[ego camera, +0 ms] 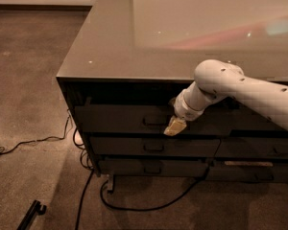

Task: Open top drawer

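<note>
The top drawer (pixel 120 119) is the wide dark front just under the glossy tabletop, with a small metal loop handle (pixel 155 121) at its centre. A dark gap shows above its front. My gripper (pixel 174 127) hangs from the white arm (pixel 240 87), which reaches in from the right. Its pale yellowish tip sits right against the drawer front, just right of the handle and touching or nearly touching it.
Two slimmer drawer fronts (pixel 153 146) (pixel 151 167) lie below, and the right-hand drawer stack (pixel 259 147) sits beside them. Black cables (pixel 134 207) run over the carpet under and left of the cabinet. A black bar (pixel 31 213) lies at the lower left.
</note>
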Controlling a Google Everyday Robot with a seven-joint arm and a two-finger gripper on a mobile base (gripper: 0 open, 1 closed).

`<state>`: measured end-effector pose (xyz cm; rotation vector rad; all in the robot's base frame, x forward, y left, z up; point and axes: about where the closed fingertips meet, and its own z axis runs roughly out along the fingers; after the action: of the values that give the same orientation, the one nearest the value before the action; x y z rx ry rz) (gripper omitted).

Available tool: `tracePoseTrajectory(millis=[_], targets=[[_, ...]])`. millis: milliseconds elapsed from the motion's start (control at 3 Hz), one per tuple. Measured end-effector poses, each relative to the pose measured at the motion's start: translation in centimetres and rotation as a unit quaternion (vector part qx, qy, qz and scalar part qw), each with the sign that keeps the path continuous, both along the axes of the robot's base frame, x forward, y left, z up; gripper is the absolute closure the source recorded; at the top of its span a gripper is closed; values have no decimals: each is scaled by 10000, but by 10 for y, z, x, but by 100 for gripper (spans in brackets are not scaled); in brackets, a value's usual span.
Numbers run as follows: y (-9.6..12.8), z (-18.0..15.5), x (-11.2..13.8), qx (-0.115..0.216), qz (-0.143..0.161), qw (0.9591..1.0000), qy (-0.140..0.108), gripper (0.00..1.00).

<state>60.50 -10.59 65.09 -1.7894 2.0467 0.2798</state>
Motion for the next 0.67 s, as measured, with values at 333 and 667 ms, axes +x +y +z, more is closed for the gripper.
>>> tracePoseTrajectory(millis=[333, 667], targets=[[1, 0, -7, -136, 73, 9999, 34, 64], [1, 1, -8, -152, 78, 9998, 40, 88]])
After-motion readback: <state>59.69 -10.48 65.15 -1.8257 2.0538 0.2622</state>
